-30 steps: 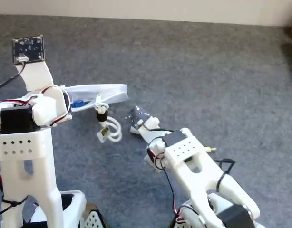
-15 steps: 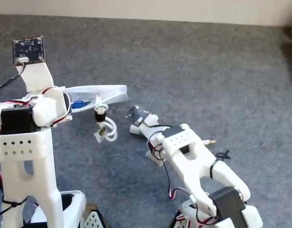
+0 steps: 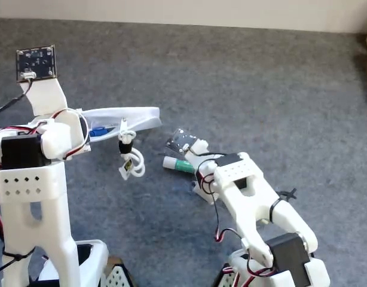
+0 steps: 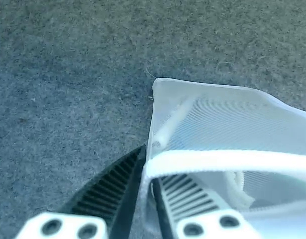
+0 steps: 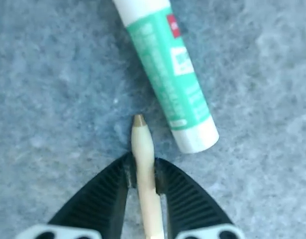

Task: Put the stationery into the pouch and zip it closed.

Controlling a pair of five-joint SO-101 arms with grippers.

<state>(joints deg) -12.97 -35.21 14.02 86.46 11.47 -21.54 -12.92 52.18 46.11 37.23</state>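
Between the fingers of the right hand [image 5: 142,163], a pencil [image 5: 141,134] is being grasped, its tip almost touching a green-and-white glue stick [image 5: 165,69] that is lying on the grey worktop [image 5: 53,74]. The left hand [image 4: 149,172] is clenching the white mesh pouch [image 4: 228,124] (by its edge).

Indoor robot workspace, exact kind unclear: grey carpet-like surface [image 3: 273,84], pale wall strip [image 3: 201,11] behind.
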